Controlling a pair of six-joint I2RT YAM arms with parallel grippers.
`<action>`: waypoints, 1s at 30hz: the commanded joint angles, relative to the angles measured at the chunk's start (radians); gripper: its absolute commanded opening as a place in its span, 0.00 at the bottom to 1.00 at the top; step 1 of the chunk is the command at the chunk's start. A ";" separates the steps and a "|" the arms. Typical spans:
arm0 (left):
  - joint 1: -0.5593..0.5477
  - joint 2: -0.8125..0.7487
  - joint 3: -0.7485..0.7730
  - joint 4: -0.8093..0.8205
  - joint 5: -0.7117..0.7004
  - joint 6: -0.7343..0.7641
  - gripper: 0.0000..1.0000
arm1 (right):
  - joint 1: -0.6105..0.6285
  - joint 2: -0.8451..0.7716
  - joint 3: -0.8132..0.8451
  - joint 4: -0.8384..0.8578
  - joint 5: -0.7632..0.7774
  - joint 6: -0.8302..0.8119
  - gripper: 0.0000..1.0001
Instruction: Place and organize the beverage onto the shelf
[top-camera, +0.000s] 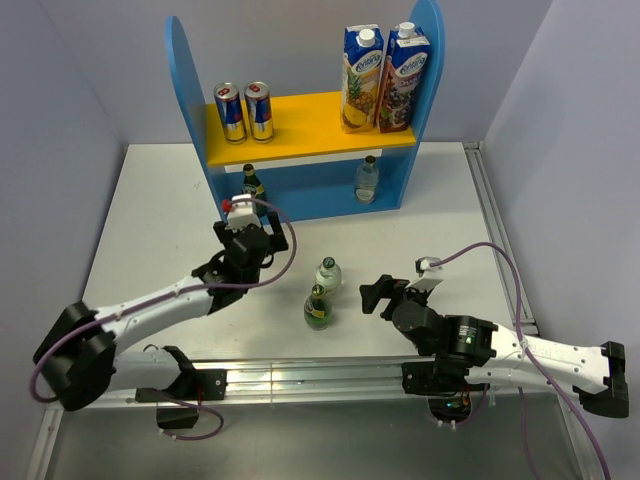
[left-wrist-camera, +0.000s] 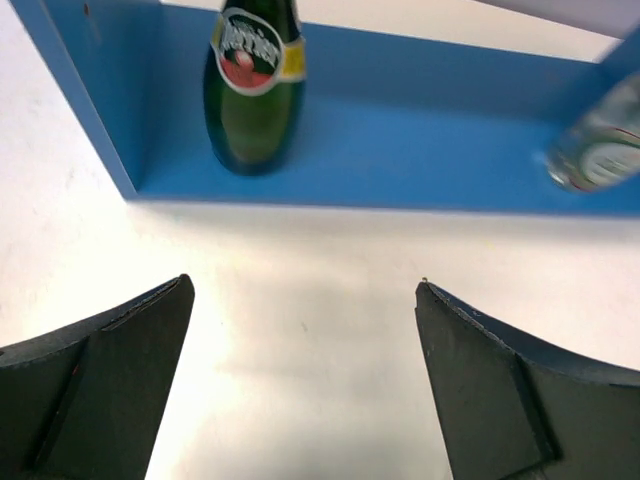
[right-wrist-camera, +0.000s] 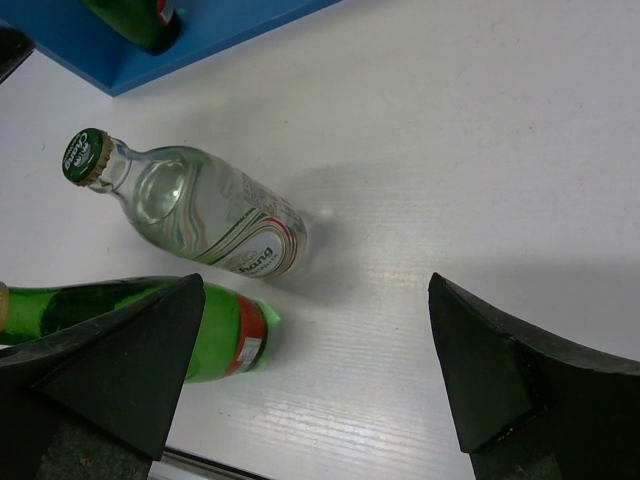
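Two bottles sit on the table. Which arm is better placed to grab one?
Right. The open right gripper faces the clear bottle and green bottle; the left gripper faces the shelf.

**What you can't really make out here**

Left wrist view: the shelved green bottle (left-wrist-camera: 250, 100) loses its neck to the top edge, and the shelved clear bottle (left-wrist-camera: 600, 150) is a blur, clipped on the right. Right wrist view: the loose green bottle (right-wrist-camera: 228, 335) sits partly behind a finger (right-wrist-camera: 110, 370). From above, the print on the cans (top-camera: 229, 112) is too small to read.
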 joint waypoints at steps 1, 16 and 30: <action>-0.082 -0.144 -0.039 -0.095 -0.037 -0.074 0.99 | 0.011 0.001 -0.010 0.038 0.035 -0.004 1.00; -0.676 -0.215 -0.181 -0.242 -0.355 -0.378 0.99 | 0.020 0.008 -0.009 0.038 0.044 -0.001 1.00; -0.815 0.190 -0.010 -0.130 -0.407 -0.403 0.99 | 0.027 0.016 -0.007 0.038 0.046 -0.001 1.00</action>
